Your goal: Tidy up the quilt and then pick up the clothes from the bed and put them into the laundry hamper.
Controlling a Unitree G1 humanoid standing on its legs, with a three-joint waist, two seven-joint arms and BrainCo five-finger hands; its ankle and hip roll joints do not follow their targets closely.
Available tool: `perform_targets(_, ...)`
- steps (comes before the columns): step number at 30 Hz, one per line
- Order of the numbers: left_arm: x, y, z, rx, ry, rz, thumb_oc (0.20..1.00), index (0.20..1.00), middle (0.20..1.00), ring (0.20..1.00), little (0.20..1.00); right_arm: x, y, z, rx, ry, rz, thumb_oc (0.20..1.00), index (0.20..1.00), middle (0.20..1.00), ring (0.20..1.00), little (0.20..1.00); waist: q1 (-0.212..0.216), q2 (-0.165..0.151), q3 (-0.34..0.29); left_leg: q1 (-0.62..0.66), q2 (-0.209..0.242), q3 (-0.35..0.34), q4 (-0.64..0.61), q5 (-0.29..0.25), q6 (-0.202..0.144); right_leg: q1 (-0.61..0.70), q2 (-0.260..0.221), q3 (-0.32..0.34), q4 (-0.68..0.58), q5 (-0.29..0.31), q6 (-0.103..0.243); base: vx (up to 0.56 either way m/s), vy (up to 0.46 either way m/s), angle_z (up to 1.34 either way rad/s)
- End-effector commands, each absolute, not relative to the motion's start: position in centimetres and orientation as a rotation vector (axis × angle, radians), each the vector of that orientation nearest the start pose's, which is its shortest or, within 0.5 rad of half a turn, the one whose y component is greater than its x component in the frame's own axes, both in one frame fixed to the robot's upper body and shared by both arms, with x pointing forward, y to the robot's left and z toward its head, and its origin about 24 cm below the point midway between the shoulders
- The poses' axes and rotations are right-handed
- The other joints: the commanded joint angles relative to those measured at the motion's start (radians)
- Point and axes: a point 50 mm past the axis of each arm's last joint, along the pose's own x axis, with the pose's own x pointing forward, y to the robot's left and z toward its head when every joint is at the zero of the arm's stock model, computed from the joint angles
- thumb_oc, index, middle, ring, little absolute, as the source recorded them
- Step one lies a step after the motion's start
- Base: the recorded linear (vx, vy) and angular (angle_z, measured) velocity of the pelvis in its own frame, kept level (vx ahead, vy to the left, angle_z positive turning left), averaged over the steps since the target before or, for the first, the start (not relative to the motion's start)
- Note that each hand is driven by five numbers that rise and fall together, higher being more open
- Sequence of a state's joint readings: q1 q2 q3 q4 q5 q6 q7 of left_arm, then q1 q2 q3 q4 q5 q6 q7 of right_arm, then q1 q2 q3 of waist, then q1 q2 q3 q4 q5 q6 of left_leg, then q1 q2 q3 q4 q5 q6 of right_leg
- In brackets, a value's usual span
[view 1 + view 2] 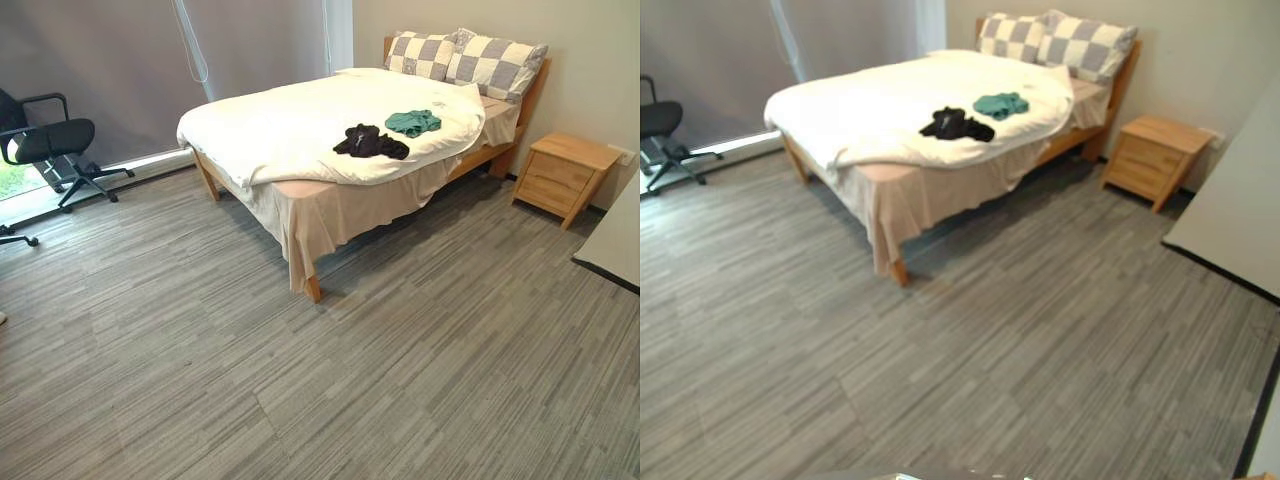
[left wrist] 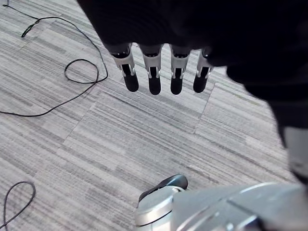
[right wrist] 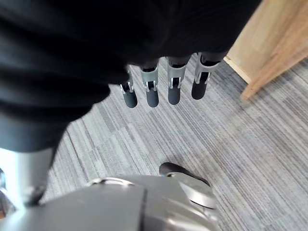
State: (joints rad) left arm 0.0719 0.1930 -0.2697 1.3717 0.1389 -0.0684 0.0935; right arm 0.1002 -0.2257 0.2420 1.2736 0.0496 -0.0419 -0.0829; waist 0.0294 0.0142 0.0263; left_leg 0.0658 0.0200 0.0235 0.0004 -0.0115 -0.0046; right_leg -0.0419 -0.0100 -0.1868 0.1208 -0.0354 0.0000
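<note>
A wooden bed (image 1: pixel 312 288) stands across the room with a white quilt (image 1: pixel 290 125) spread loosely over it, its near edge hanging unevenly over a beige sheet (image 1: pixel 330 215). On the quilt lie a black garment (image 1: pixel 370 143) and a teal garment (image 1: pixel 413 122), side by side near the right edge. Two checked pillows (image 1: pixel 465 60) rest at the headboard. My left hand (image 2: pixel 154 72) hangs over bare floor with straight fingers and holds nothing. My right hand (image 3: pixel 163 84) also hangs open above the floor, with nothing in it.
A wooden nightstand (image 1: pixel 562 177) stands right of the bed. A black office chair (image 1: pixel 50 140) is at the far left by the curtained window. A pale wall juts in at the right. Wide grey floor (image 1: pixel 300 380) lies between me and the bed.
</note>
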Motion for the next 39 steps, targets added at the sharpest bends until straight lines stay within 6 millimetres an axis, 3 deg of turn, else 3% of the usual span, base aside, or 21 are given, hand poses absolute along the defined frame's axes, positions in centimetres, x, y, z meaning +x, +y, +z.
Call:
perform_targets(1, 6.4, 20.1, -17.3, 0.522, 1.264, -0.208, 1.000, 1.000, 1.000, 1.000, 1.000, 5.6, -21.4, -17.2, -0.372, 1.309, 0.046, 1.000, 1.000, 1.000, 1.000, 1.000, -0.012, -0.034, 0.097, 0.042, -0.031, -0.068, -0.088, -0.037, -0.025, 0.129, -0.080, 0.023, -0.208, 0.014, 0.130, 0.00, 0.000, 0.00)
perform_targets(9, 8.0, 21.2, -16.9, 0.552, 1.231, -0.170, 1.000, 1.000, 1.000, 1.000, 1.000, 7.1, -21.5, -17.0, -0.475, 1.269, 0.115, 1.000, 1.000, 1.000, 1.000, 1.000, 0.006, -0.054, 0.159, 0.015, -0.036, -0.071, -0.088, -0.033, -0.011, 0.098, -0.078, 0.028, -0.208, 0.023, 0.132, 0.00, 0.022, -0.07)
perform_targets(10, 12.3, 22.1, -15.6, 0.576, 1.105, -0.137, 1.000, 1.000, 1.000, 1.000, 1.000, 8.7, -21.5, -16.7, -0.507, 1.233, 0.140, 1.000, 1.000, 1.000, 1.000, 1.000, 0.003, -0.053, 0.185, -0.010, -0.036, -0.051, -0.075, -0.036, 0.003, 0.025, -0.087, 0.006, -0.083, 0.011, 0.141, -0.03, 0.105, -0.11)
perform_targets(12, 12.3, 22.1, -15.6, 0.576, 1.104, -0.137, 1.000, 1.000, 1.000, 1.000, 1.000, 8.7, -21.5, -16.7, -0.507, 1.233, 0.140, 1.000, 1.000, 1.000, 1.000, 1.000, 0.004, -0.054, 0.183, -0.013, -0.037, -0.051, -0.074, -0.036, 0.003, 0.020, -0.088, 0.007, -0.079, 0.009, 0.141, -0.01, 0.097, -0.14)
perform_targets(14, 11.9, 21.8, -15.9, 0.511, 1.138, -0.085, 1.000, 1.000, 1.000, 1.000, 1.000, 9.7, -20.8, -16.6, -0.490, 1.214, 0.155, 1.000, 1.000, 1.000, 1.000, 1.000, -0.005, -0.039, 0.213, 0.012, -0.034, -0.046, -0.080, -0.059, 0.026, -0.124, -0.150, -0.048, 0.242, 0.050, 0.241, 0.08, 0.197, -0.32)
perform_targets(16, 11.7, 22.2, -15.8, 0.474, 1.154, -0.053, 1.000, 1.000, 1.000, 1.000, 1.000, 10.3, -20.8, -16.4, -0.478, 1.199, 0.137, 1.000, 1.000, 1.000, 1.000, 1.000, -0.020, -0.026, 0.238, 0.069, -0.029, -0.062, -0.088, -0.084, 0.029, -0.198, -0.164, -0.038, 0.367, 0.096, 0.239, 0.28, 0.145, -0.16)
perform_targets(17, 11.8, 22.2, -15.8, 0.471, 1.145, -0.053, 1.000, 1.000, 1.000, 1.000, 1.000, 10.4, -20.7, -16.4, -0.476, 1.194, 0.138, 1.000, 1.000, 1.000, 1.000, 1.000, -0.023, -0.028, 0.248, 0.089, -0.031, -0.067, -0.088, -0.101, 0.029, -0.217, -0.173, -0.045, 0.348, 0.089, 0.232, 0.54, -0.029, 0.01)
perform_targets(18, 12.1, 22.0, -15.8, 0.474, 1.133, -0.065, 1.000, 1.000, 1.000, 1.000, 1.000, 10.2, -20.1, -16.5, -0.467, 1.192, 0.153, 1.000, 1.000, 1.000, 1.000, 1.000, -0.041, -0.049, 0.253, 0.119, -0.047, -0.090, -0.088, -0.140, 0.017, -0.227, -0.177, -0.053, 0.154, 0.090, 0.203, 0.42, -0.071, 0.08)
perform_targets(19, 12.1, 22.0, -15.8, 0.474, 1.133, -0.065, 1.000, 1.000, 1.000, 1.000, 1.000, 10.2, -20.1, -16.5, -0.468, 1.192, 0.153, 1.000, 1.000, 1.000, 1.000, 1.000, -0.043, -0.045, 0.257, 0.125, -0.042, -0.092, -0.088, -0.142, 0.016, -0.216, -0.173, -0.059, 0.147, 0.092, 0.203, 0.53, -0.144, 0.17)
perform_targets(21, 12.6, 21.9, -15.6, 0.495, 1.119, -0.082, 1.000, 1.000, 1.000, 1.000, 1.000, 10.6, -19.6, -16.5, -0.447, 1.178, 0.153, 1.000, 1.000, 1.000, 1.000, 1.000, -0.071, -0.053, 0.258, 0.175, -0.029, -0.112, -0.088, -0.194, -0.013, -0.223, -0.161, -0.045, -0.139, 0.141, 0.202, 0.50, -0.157, 0.54)
perform_targets(25, 9.9, 22.6, -16.3, 0.540, 1.203, -0.111, 1.000, 1.000, 1.000, 1.000, 1.000, 8.1, -20.4, -16.9, -0.426, 1.248, 0.129, 1.000, 1.000, 1.000, 1.000, 1.000, -0.104, -0.051, 0.217, 0.245, 0.012, -0.135, -0.088, -0.273, -0.035, -0.257, -0.156, 0.005, -0.200, 0.187, 0.204, 0.63, -0.161, 0.50)
perform_targets(27, 9.7, 22.6, -16.3, 0.505, 1.221, -0.088, 1.000, 1.000, 1.000, 1.000, 1.000, 8.1, -20.9, -16.9, -0.459, 1.265, 0.154, 1.000, 1.000, 1.000, 1.000, 1.000, -0.109, -0.032, 0.196, 0.241, 0.039, -0.136, 0.045, -0.217, -0.058, -0.226, -0.126, 0.000, -0.156, 0.171, 0.173, 0.67, -0.163, 0.45)
perform_targets(28, 9.7, 22.5, -16.3, 0.485, 1.215, -0.069, 1.000, 1.000, 1.000, 1.000, 1.000, 8.1, -21.4, -16.8, -0.510, 1.274, 0.182, 1.000, 1.000, 1.000, 1.000, 1.000, -0.100, -0.031, 0.190, 0.175, 0.036, -0.127, 0.172, -0.128, -0.076, -0.190, -0.110, -0.006, -0.152, 0.157, 0.149, 0.36, -0.097, 0.38)
perform_targets(29, 9.7, 22.5, -16.3, 0.485, 1.215, -0.069, 1.000, 1.000, 1.000, 1.000, 1.000, 8.1, -21.4, -16.8, -0.510, 1.274, 0.182, 1.000, 1.000, 1.000, 1.000, 1.000, -0.101, -0.032, 0.189, 0.174, 0.035, -0.127, 0.173, -0.128, -0.076, -0.191, -0.111, -0.006, -0.151, 0.157, 0.149, 0.33, -0.143, 0.39)
perform_targets(30, 10.2, 22.7, -16.2, 0.481, 1.196, -0.054, 1.000, 1.000, 1.000, 1.000, 1.000, 8.1, -21.5, -16.8, -0.567, 1.264, 0.226, 1.000, 1.000, 1.000, 1.000, 1.000, -0.087, -0.036, 0.196, 0.088, 0.024, -0.142, 0.358, -0.023, -0.097, -0.151, -0.098, -0.015, -0.156, 0.143, 0.124, 0.36, -0.264, 0.30)
perform_targets(31, 12.4, 22.5, -15.5, 0.473, 1.109, -0.032, 1.000, 1.000, 1.000, 1.000, 1.000, 9.7, -21.1, -16.5, -0.584, 1.209, 0.231, 1.000, 1.000, 1.000, 1.000, 1.000, -0.038, -0.079, 0.242, -0.106, -0.037, -0.152, 0.681, 0.026, -0.083, -0.075, -0.109, -0.019, -0.171, 0.119, 0.087, 0.49, -0.335, 0.13)
perform_targets(32, 13.5, 22.3, -15.2, 0.451, 1.069, -0.009, 1.000, 1.000, 1.000, 1.000, 1.000, 11.0, -20.9, -16.2, -0.580, 1.176, 0.222, 1.000, 1.000, 1.000, 1.000, 1.000, -0.017, -0.093, 0.248, -0.172, -0.047, -0.125, 0.737, -0.004, -0.072, -0.038, -0.109, -0.017, -0.185, 0.101, 0.080, 0.70, -0.303, -0.16)
perform_targets(36, 14.6, 21.0, -15.0, 0.419, 1.020, -0.013, 1.000, 1.000, 1.000, 1.000, 1.000, 13.2, -21.0, -15.5, -0.545, 1.113, 0.142, 1.000, 1.000, 1.000, 1.000, 1.000, 0.052, -0.102, 0.233, -0.283, -0.046, -0.023, 0.511, -0.077, -0.047, 0.070, -0.104, -0.014, -0.208, 0.016, 0.085, 0.55, 0.002, -0.40)
perform_targets(37, 14.7, 20.4, -15.0, 0.431, 1.016, -0.047, 1.000, 1.000, 1.000, 1.000, 1.000, 14.2, -21.5, -15.1, -0.549, 1.081, 0.108, 1.000, 1.000, 1.000, 1.000, 1.000, 0.067, -0.085, 0.203, -0.284, -0.029, 0.021, 0.222, -0.028, -0.040, 0.116, -0.078, -0.020, -0.208, -0.023, 0.093, 0.61, 0.116, -0.24)
perform_targets(38, 14.6, 20.4, -15.1, 0.431, 1.017, -0.047, 1.000, 1.000, 1.000, 1.000, 1.000, 14.1, -21.5, -15.1, -0.550, 1.082, 0.108, 1.000, 1.000, 1.000, 1.000, 1.000, 0.068, -0.087, 0.207, -0.269, -0.032, 0.022, 0.206, -0.021, -0.040, 0.123, -0.081, -0.020, -0.208, -0.026, 0.094, 0.61, 0.118, -0.10)
perform_targets(39, 14.6, 20.6, -15.0, 0.436, 1.020, -0.046, 1.000, 1.000, 1.000, 1.000, 1.000, 14.4, -21.6, -15.0, -0.553, 1.069, 0.103, 1.000, 1.000, 1.000, 1.000, 1.000, 0.070, -0.078, 0.201, -0.275, -0.004, 0.068, 0.104, 0.043, -0.050, 0.159, -0.066, -0.038, -0.208, -0.059, 0.097, 0.39, 0.032, 0.03)
